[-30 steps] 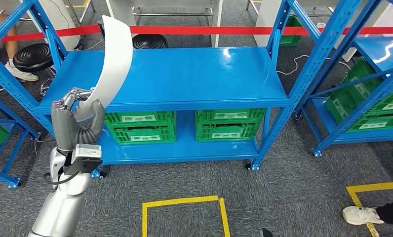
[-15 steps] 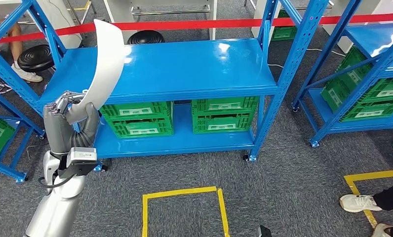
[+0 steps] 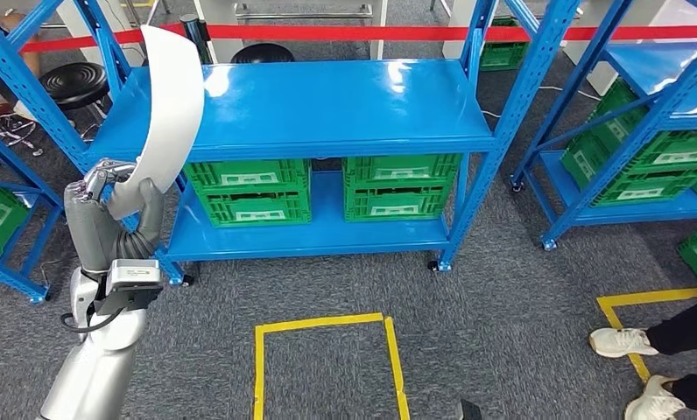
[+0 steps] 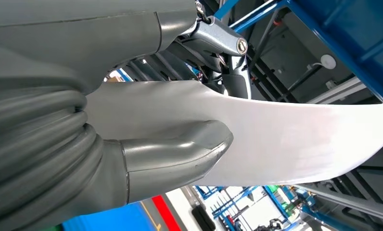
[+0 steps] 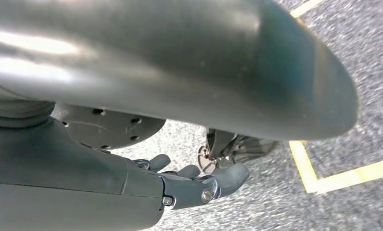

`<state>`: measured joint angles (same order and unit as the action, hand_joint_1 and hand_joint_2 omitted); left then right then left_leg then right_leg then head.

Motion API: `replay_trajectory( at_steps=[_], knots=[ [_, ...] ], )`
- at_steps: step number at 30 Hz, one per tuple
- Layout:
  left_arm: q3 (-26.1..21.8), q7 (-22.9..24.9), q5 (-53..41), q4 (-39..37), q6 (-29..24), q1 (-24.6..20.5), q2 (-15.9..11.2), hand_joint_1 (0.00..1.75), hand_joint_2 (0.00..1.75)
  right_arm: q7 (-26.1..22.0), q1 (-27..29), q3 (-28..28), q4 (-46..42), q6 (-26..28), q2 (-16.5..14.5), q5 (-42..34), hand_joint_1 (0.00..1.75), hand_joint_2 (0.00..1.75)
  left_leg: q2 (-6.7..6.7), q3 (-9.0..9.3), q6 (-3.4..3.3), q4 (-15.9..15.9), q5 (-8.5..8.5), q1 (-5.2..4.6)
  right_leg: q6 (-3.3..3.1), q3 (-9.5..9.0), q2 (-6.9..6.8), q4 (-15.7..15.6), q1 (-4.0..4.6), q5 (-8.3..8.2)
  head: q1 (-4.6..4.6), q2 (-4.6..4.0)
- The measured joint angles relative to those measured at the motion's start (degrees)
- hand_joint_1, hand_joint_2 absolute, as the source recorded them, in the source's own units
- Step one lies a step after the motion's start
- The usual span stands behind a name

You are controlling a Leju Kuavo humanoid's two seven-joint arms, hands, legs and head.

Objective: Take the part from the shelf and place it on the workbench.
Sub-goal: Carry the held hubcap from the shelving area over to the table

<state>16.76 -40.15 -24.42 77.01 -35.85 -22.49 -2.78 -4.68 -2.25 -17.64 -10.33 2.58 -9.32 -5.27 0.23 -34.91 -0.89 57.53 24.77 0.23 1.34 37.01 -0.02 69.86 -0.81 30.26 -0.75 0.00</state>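
The left hand grips the part — a long, curved white panel — by its lower end, with the thumb pressed on one face and the darker fingers closed behind the other, as the left wrist view shows close up. Held this way, the panel stands nearly upright and rises from the hand at the near left to a tip in front of the far-left corner of the blue shelf. Carrying it on end likely keeps its length out of the way of the shelf posts and of the robot's own body. A grip so low on so tall a piece leaves much of it free above, so it could sway or twist in the fingers if the arm jerks.

The part is off the shelf, whose top deck lies bare behind it; green crates sit on the lower deck. No workbench is in sight, so the taking seems done and the carrying and placing remain.

The right hand hangs low over the grey carpet near a strip of yellow floor tape, its fingers held open with nothing in them — idle, since one hand is enough for this load. At the near right, a person's white shoes stand beside more tape, well apart from the robot.
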Motion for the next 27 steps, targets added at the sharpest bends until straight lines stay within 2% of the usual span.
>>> replay_trajectory(
  at_steps=[2,3,4,6,7,8,9,11,12,13,14,15,16,17,18,19,20,21,22,23,24,25,26,27],
  knots=[
    [0.0,0.0,-0.4,0.2,0.2,0.0,0.0,1.75,1.75,-0.1,-0.2,0.0,0.0,0.0,0.0,-0.1,0.00,0.00,0.00,-1.01,0.51,0.3,-0.78,-0.08,-0.65,-5.75,-0.01,-8.3,0.27,-0.62,0.02,0.00],
    [0.0,0.0,-0.5,0.3,0.4,0.0,0.0,1.75,1.75,-0.2,-0.2,-0.1,0.0,0.0,0.0,-0.2,0.00,0.00,0.05,-1.22,0.85,0.4,-1.17,-0.08,-1.01,-7.44,0.04,-11.0,0.47,-0.35,-0.03,0.00],
    [0.0,0.0,-0.7,0.3,0.7,0.0,0.1,1.75,1.75,-0.3,-0.3,-0.1,0.0,-0.1,0.0,-0.2,0.00,0.00,0.14,-1.34,1.22,0.3,-1.55,-0.05,-1.36,-8.05,0.12,-12.5,0.68,0.07,-0.08,0.00],
    [0.0,0.0,-0.7,0.5,1.2,-0.1,0.2,1.75,1.75,-0.4,-0.3,-0.1,0.0,-0.1,0.0,-0.2,0.00,0.00,0.35,-1.45,1.98,0.1,-2.09,0.11,-2.11,-7.65,0.34,-13.0,0.67,-0.57,-0.24,0.00],
    [0.0,0.0,-0.7,0.5,1.4,-0.1,0.2,1.75,1.75,-0.4,-0.3,-0.2,0.0,-0.2,0.0,-0.2,0.00,0.00,0.33,-1.78,2.33,0.5,-1.51,0.18,-2.52,-7.39,0.47,-13.2,0.56,-0.98,-0.22,0.00],
    [0.0,0.0,-0.7,0.5,1.6,-0.1,0.1,1.75,1.75,-0.5,-0.3,-0.2,0.0,-0.2,0.0,-0.2,0.00,0.00,0.27,-2.34,2.67,1.8,-0.07,0.23,-2.90,-7.06,0.61,-13.4,0.43,-1.55,-0.17,0.00],
    [0.0,0.0,-0.7,0.5,1.7,-0.1,0.1,1.75,1.75,-0.5,-0.2,-0.2,0.0,-0.3,0.0,-0.2,0.00,0.00,0.17,-3.25,2.97,4.4,2.21,0.32,-3.17,-6.62,0.77,-13.5,0.35,-2.11,-0.13,0.00],
    [0.0,0.0,-0.7,0.5,1.7,0.0,0.1,1.75,1.75,-0.6,-0.2,-0.2,0.0,-0.4,0.0,-0.2,0.00,0.00,0.06,-5.46,3.47,11.8,7.06,0.40,-3.38,-5.43,1.25,-13.4,0.38,-3.10,-0.07,0.00],
    [0.0,0.0,-0.7,0.5,1.7,0.1,0.1,1.75,1.75,-0.6,-0.2,-0.2,0.0,-0.5,-0.1,-0.2,0.00,0.00,0.06,-6.11,3.63,14.8,8.14,0.43,-3.35,-4.79,1.57,-13.4,0.39,-3.58,-0.07,0.00],
    [0.0,0.0,-0.7,0.5,1.7,0.1,0.1,1.75,1.75,-0.6,-0.1,-0.2,0.0,-0.5,-0.1,-0.2,0.00,0.00,0.03,-5.92,3.67,16.2,7.98,0.44,-3.26,-4.15,1.95,-13.3,0.39,-4.05,-0.06,0.00],
    [0.0,0.0,-0.8,0.5,1.7,0.1,0.1,1.75,1.75,-0.6,0.0,-0.3,0.0,-0.5,-0.1,-0.2,0.00,0.00,-0.09,-4.58,3.62,15.3,6.84,0.46,-3.12,-3.54,2.42,-13.2,0.38,-4.49,-0.06,0.00],
    [0.0,0.0,-0.9,0.5,1.6,0.2,0.1,1.75,1.75,-0.6,0.0,-0.3,0.0,-0.5,-0.1,-0.2,0.00,0.00,-0.51,-2.14,3.46,12.1,5.34,0.47,-2.95,-3.02,2.91,-13.1,0.36,-4.88,-0.05,0.00],
    [0.0,0.0,-1.0,0.6,1.5,0.1,0.1,1.75,1.75,-0.6,0.0,-0.3,0.0,-0.6,-0.1,-0.2,0.00,0.00,-1.53,0.79,3.16,7.8,4.55,0.50,-2.73,-2.56,3.39,-12.9,0.32,-5.22,-0.05,0.00],
    [0.0,0.0,-1.1,0.8,1.4,0.2,0.1,1.75,1.75,-0.7,0.0,-0.3,0.0,-0.6,-0.1,-0.2,0.00,0.00,-2.66,3.48,2.87,3.8,4.23,0.52,-2.44,-2.15,3.87,-12.8,0.31,-5.54,-0.08,0.00],
    [0.0,0.0,-1.2,0.9,1.3,0.2,0.0,1.75,1.75,-0.7,0.0,-0.3,0.0,-0.7,-0.1,-0.2,0.00,0.00,-3.60,5.25,2.59,1.0,4.38,0.49,-2.10,-1.83,4.33,-12.7,0.27,-5.87,-0.08,0.00],
    [0.0,0.0,-1.2,1.0,1.2,0.2,0.0,1.75,1.75,-0.7,-0.1,-0.3,0.0,-0.7,-0.1,-0.2,0.00,0.00,-4.08,6.03,2.30,-0.4,4.78,0.40,-1.72,-1.55,4.83,-12.6,0.21,-6.23,-0.08,0.00],
    [0.0,0.0,-1.2,1.0,1.2,0.2,0.1,1.75,1.75,-0.7,0.0,-0.3,0.0,-0.7,-0.1,-0.2,0.00,0.00,-3.80,6.14,2.04,-0.6,4.70,0.28,-1.28,-1.30,5.41,-12.7,0.20,-6.63,-0.07,0.00],
    [0.0,0.0,-1.2,1.0,1.2,0.2,0.1,1.75,1.75,-0.7,0.0,-0.3,0.0,-0.7,-0.1,-0.2,0.00,0.00,-3.13,5.97,1.63,-0.7,4.50,0.31,-0.92,-1.08,5.81,-12.7,0.15,-6.91,-0.01,0.00],
    [0.0,0.0,-1.3,1.0,1.2,0.1,0.1,1.75,1.75,-0.7,0.1,-0.4,0.0,-0.8,-0.1,-0.2,0.00,0.00,-2.40,5.83,1.17,-0.8,4.24,0.38,-0.61,-0.74,5.40,-12.4,0.18,-6.78,-0.06,0.00],
    [0.0,0.0,-1.3,1.0,1.2,0.1,0.2,1.75,1.75,-0.7,0.2,-0.4,0.0,-0.8,-0.1,-0.2,0.00,0.00,-1.65,5.65,0.71,-1.0,3.94,0.49,-0.30,-0.06,4.38,-11.2,0.24,-5.91,-0.20,0.00],
    [0.0,0.0,-1.5,1.0,1.1,0.0,0.3,1.75,1.75,-0.7,0.2,-0.4,0.0,-0.8,-0.1,-0.2,0.00,0.00,-0.88,5.41,0.34,-1.1,3.66,0.59,-0.04,1.07,2.99,-8.7,0.24,-4.30,-0.33,0.00],
    [0.0,0.0,-1.6,1.0,1.1,0.0,0.3,1.75,1.75,-0.6,0.2,-0.4,0.0,-0.8,-0.1,-0.1,0.00,0.00,-0.13,5.09,0.14,-1.0,3.47,0.54,0.27,2.69,1.63,-5.0,0.25,-2.12,-0.49,0.00],
    [0.0,0.0,-1.8,0.9,1.1,0.0,0.3,1.75,1.75,-0.6,0.1,-0.4,0.0,-0.8,-0.1,0.0,0.00,0.00,0.65,4.71,0.03,-0.9,3.31,0.51,0.56,4.45,0.91,-0.8,0.19,0.02,-0.57,0.00],
    [0.0,0.0,-2.0,0.8,1.1,0.0,0.4,1.75,1.75,-0.6,0.1,-0.4,0.0,-0.8,-0.1,0.0,0.00,0.00,1.43,4.33,0.04,-0.7,3.17,0.49,0.78,5.77,0.63,2.6,0.11,1.44,-0.58,0.00]
  ],
)
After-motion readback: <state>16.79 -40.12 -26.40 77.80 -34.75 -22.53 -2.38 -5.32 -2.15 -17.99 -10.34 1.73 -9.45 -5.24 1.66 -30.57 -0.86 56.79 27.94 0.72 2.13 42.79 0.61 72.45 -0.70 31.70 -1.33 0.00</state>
